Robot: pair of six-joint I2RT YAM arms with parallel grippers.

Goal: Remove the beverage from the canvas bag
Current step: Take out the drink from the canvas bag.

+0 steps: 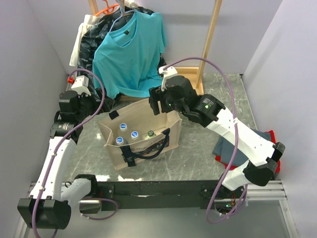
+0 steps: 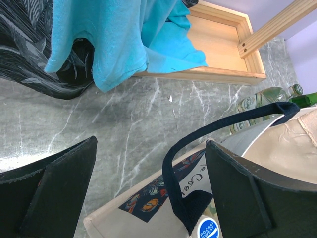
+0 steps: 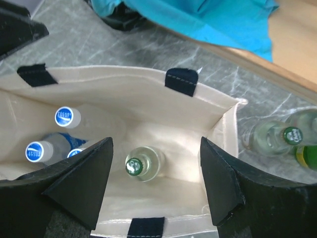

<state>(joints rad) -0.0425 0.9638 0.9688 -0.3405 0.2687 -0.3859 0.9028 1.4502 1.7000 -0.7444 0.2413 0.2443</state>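
The beige canvas bag (image 1: pixel 141 148) stands open mid-table, its dark print (image 2: pixel 148 191) facing my left wrist camera. Inside stand three blue-capped Pocari Sweat bottles (image 3: pixel 67 117) and one clear glass bottle with a green cap (image 3: pixel 134 166). My right gripper (image 3: pixel 156 183) hangs open above the bag's mouth, the green-capped bottle below and between its fingers, untouched. My left gripper (image 2: pixel 151 188) is open at the bag's left end. A black strap handle (image 2: pixel 173 168) loops up between its fingers, ungripped.
Three more glass bottles (image 3: pixel 285 136) stand on the marble just outside the bag's far right corner. A turquoise T-shirt (image 1: pixel 130 52) hangs on a wooden rack (image 2: pixel 218 44) behind, beside dark patterned fabric (image 2: pixel 25 54). Folded red and grey cloths (image 1: pixel 233 148) lie at the right.
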